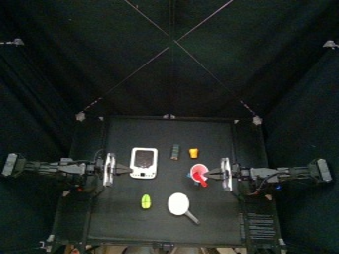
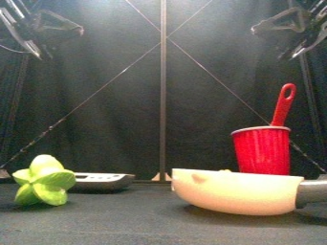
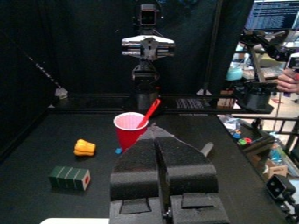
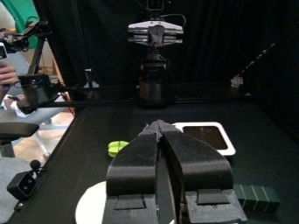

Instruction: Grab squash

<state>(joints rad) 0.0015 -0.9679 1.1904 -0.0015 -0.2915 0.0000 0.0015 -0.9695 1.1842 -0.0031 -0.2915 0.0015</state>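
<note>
At the table's front edge lie a white frying pan (image 2: 236,191) and a yellow-green piece (image 2: 42,181); neither belongs to the task. Farther back, the squash (image 1: 195,152) rests untouched behind the red cup (image 1: 200,176), beside a dark block (image 1: 177,152). The 2 arms sit at the sides: left gripper (image 3: 163,153) and right gripper (image 4: 169,140) are pressed together, empty. In judgement, approach and grasp remain.

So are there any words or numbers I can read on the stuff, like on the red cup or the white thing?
No text can be read.
Red cup: plain, no words.
White device: dark screen, nothing readable.
Green block: a small red mark, too blurred to read.
Monitor beyond the curtains: lines of text, too small to read.
</note>
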